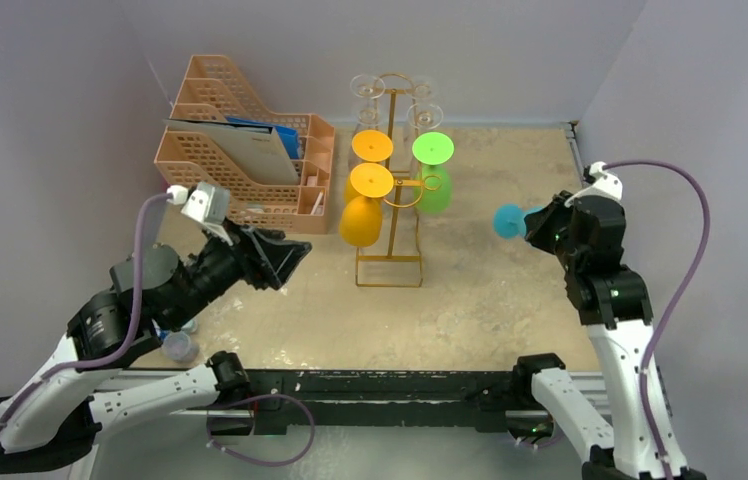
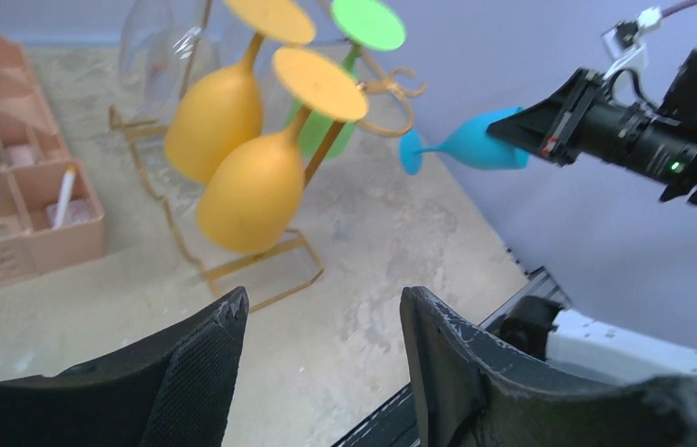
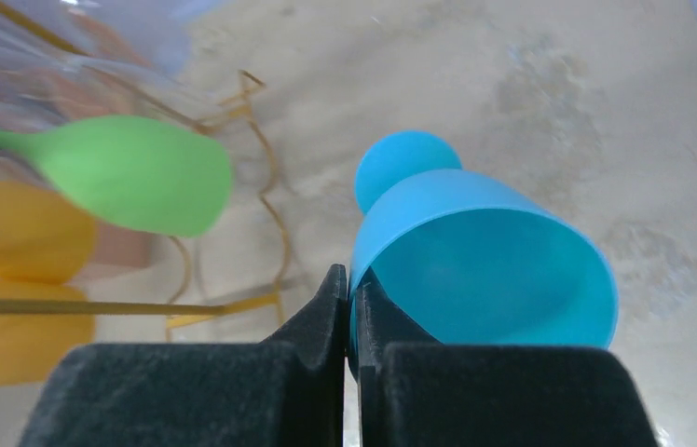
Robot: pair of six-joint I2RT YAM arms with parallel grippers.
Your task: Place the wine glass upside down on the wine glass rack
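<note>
Asker: Glass first. Where is the blue glass (image 1: 508, 221)?
Watcher: Middle right of the overhead frame, in the right tool (image 1: 533, 226). It lies sideways, foot pointing left toward the rack (image 1: 391, 235), and is apart from it.
Asker: How is that tool holding it?
Watcher: Closed on the rim. In the right wrist view the fingers (image 3: 315, 317) pinch the bowl's wall, one inside and one outside, at the lower centre of the frame.
Asker: And the rack?
Watcher: Upper centre of the overhead frame, upright on the surface (image 1: 490, 300). Two orange glasses (image 1: 361, 222) hang upside down on its left side, a green glass (image 1: 435, 192) hangs on its right, and clear glasses (image 1: 368, 88) sit near the top.
Asker: The left tool (image 1: 292, 266)?
Watcher: Centre left, open with nothing between its fingers, pointing toward the rack's base. A peach organizer (image 1: 250, 160) holding papers stands at upper left, beside the rack.
</note>
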